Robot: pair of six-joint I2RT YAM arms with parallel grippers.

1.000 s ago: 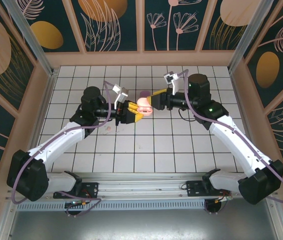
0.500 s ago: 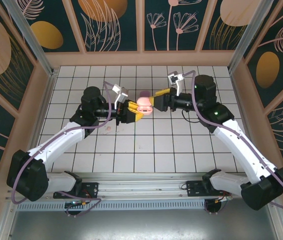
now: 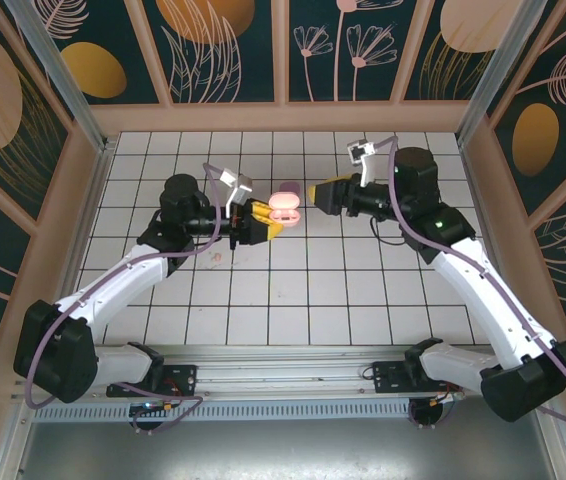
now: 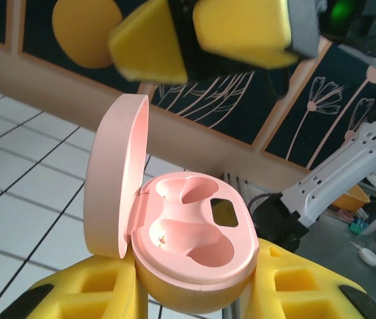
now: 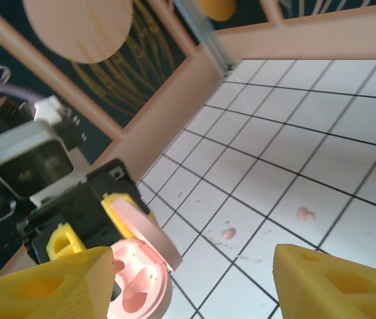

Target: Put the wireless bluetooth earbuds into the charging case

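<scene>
one change: right gripper (image 3: 320, 192), jaws apart, backed off; left gripper (image 3: 274, 219) stays clamped on charging case (image 4: 193, 247).

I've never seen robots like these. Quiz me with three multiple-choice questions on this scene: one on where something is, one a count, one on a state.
1. Where is the pink charging case?
A) lying flat on the floor
B) clamped in the left gripper
C) on the wooden wall ledge

2. How many small pink earbuds lie on the tiles in the right wrist view?
A) none
B) two
C) five

3. How is the case's lid?
A) open
B) shut
C) taken off

Answers:
1 B, yellow fingers flank the case on both sides.
2 B, two pink specks lie apart on the white tiles.
3 A, the lid stands up and the wells are exposed.
</scene>
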